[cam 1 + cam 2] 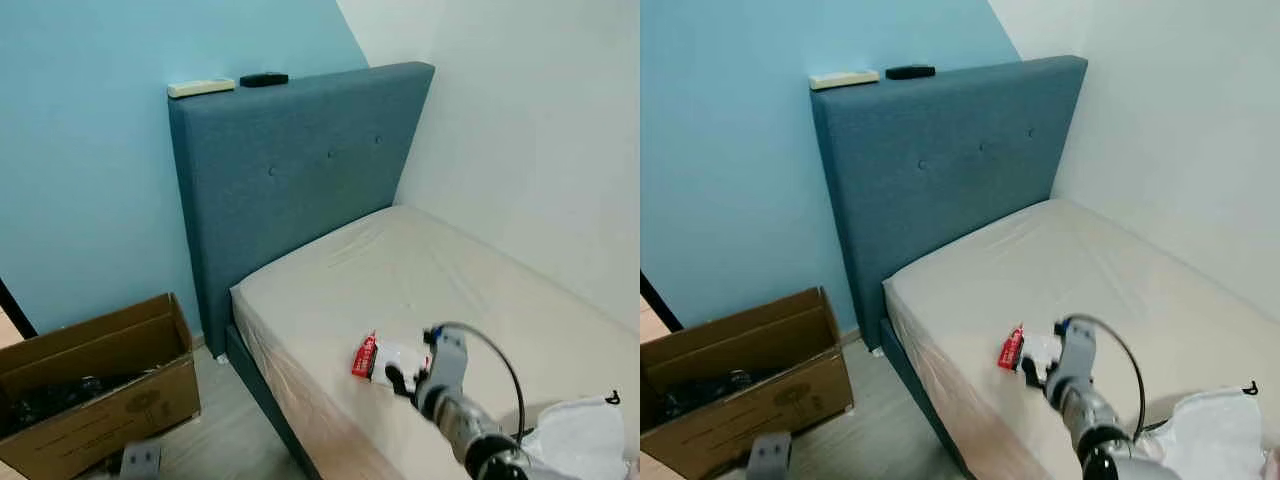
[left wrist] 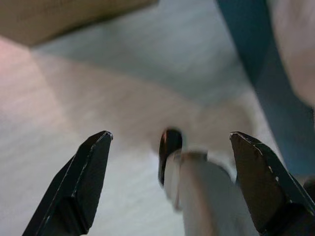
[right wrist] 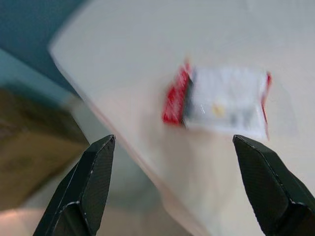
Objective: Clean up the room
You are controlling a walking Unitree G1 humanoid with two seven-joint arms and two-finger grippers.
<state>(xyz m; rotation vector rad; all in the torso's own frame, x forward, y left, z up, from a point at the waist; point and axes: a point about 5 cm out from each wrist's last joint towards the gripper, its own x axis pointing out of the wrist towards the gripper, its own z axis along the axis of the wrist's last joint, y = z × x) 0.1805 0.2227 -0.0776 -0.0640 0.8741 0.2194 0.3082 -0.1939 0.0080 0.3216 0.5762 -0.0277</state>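
A small red and white packet (image 1: 380,358) (image 3: 219,102) lies near the front edge of the bare cream mattress (image 1: 440,270). My right gripper (image 1: 404,381) (image 3: 174,189) hovers just short of the packet, open, with nothing between its fingers. Over the pale wooden floor (image 2: 98,98) hangs my left gripper (image 2: 170,184), open too; its silver wrist (image 1: 140,460) shows low by the cardboard box (image 1: 95,385). A white crumpled bag (image 1: 580,435) lies on the mattress at the near right.
The blue headboard (image 1: 290,170) carries a white remote (image 1: 200,88) and a black remote (image 1: 264,79) on its top edge. The open cardboard box stands on the floor left of the bed with dark items inside. A white wall runs along the bed's right side.
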